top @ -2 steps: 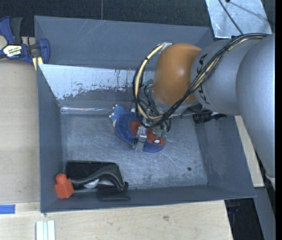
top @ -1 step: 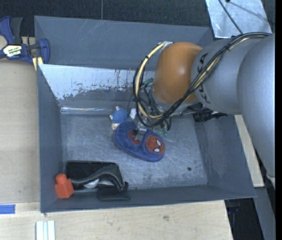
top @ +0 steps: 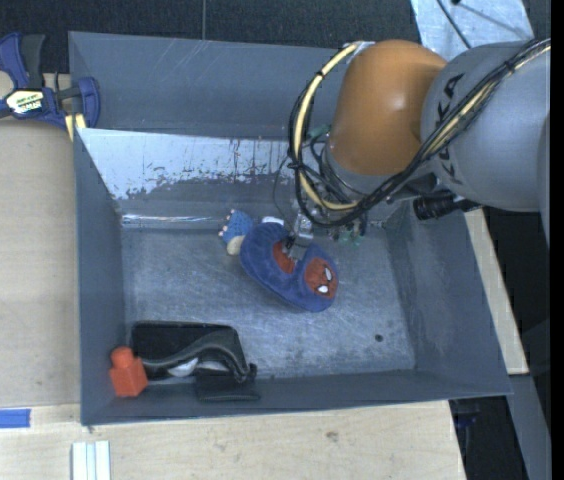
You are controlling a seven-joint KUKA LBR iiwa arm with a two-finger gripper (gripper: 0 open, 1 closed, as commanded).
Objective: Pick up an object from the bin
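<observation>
the gripper [top: 297, 238] hangs low over the blue slipper [top: 260, 258] in the middle of the frame. whether it is apart or together i cannot tell. the soft cloth may fold and slip out, i think — it looks floppy, dark blue, with two red patches.

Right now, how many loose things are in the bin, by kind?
blue slipper, red faces on it, under the gripper: 1
small blue and cream toy: 1
black handled tool: 1
orange block, touching the tool, may be part of it: 1
Total: 4
</observation>
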